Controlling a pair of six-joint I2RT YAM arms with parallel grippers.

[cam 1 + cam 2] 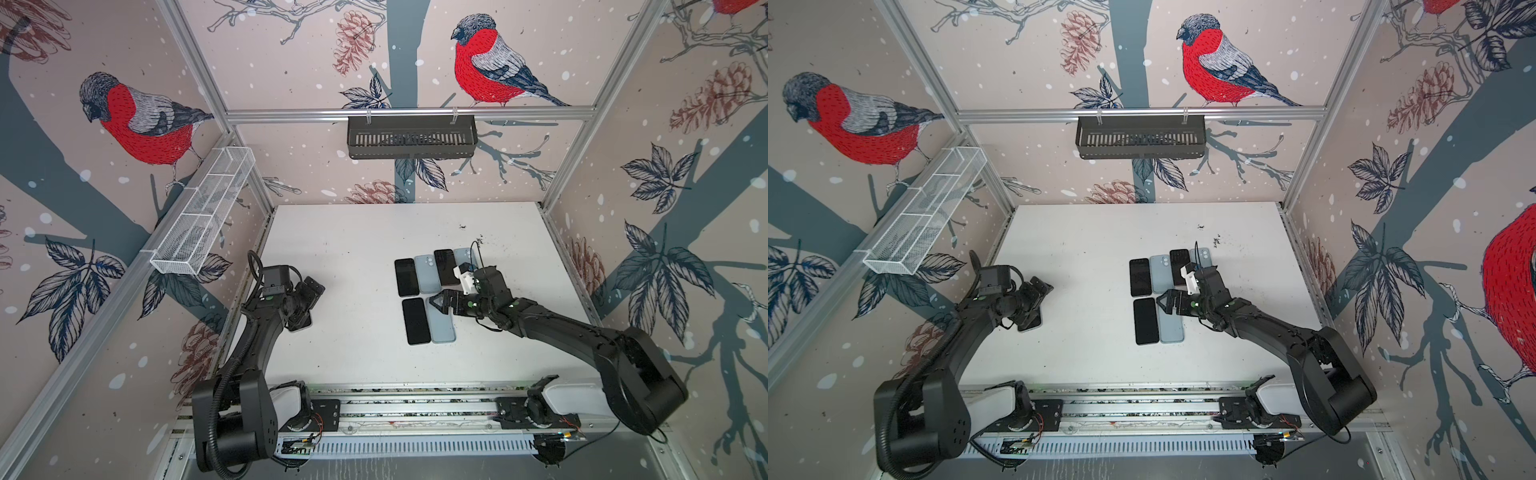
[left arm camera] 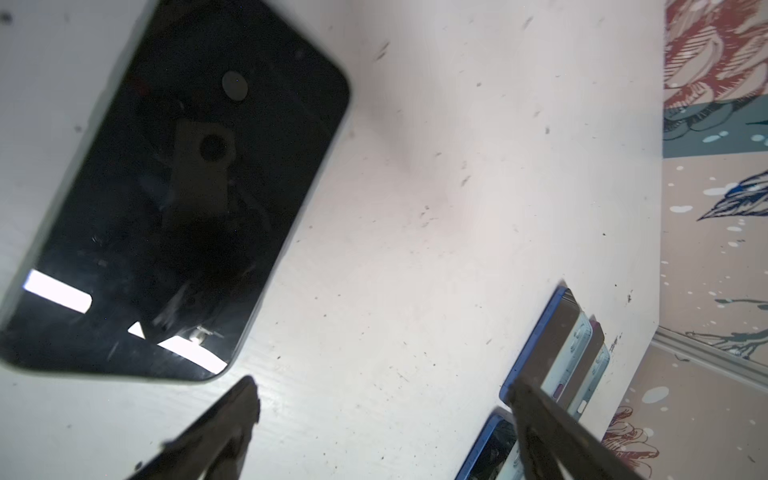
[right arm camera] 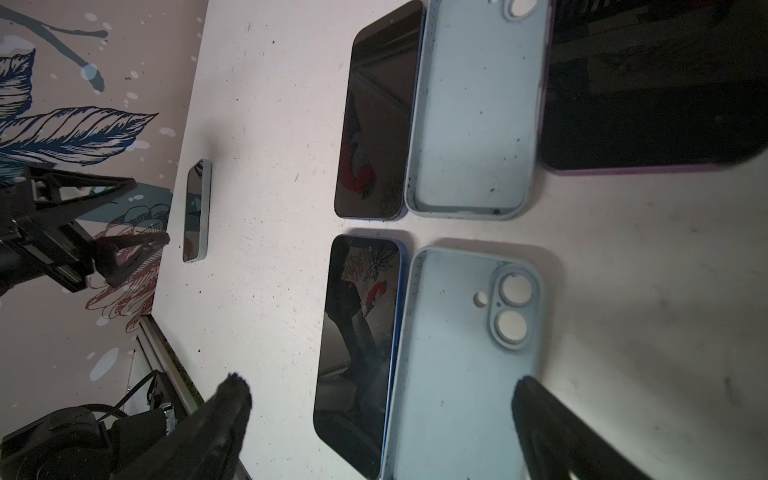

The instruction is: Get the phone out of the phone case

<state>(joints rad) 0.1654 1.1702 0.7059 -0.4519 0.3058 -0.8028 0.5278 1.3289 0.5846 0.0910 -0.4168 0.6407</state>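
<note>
Looking across the white surface (image 1: 353,232), I see a group of bare phones and empty cases (image 1: 428,274) laid in pairs right of the middle. Over that group's nearest pair hangs the right end effector (image 3: 380,382), fingers spread wide, gripping nothing. Well left of the group, the left end effector (image 2: 382,386) is just as wide and empty, poised just beside the phone (image 2: 178,187), which lies screen-up in its pale phone case (image 3: 206,195). Dark specks (image 1: 480,240) dot the surface behind the group.
</note>
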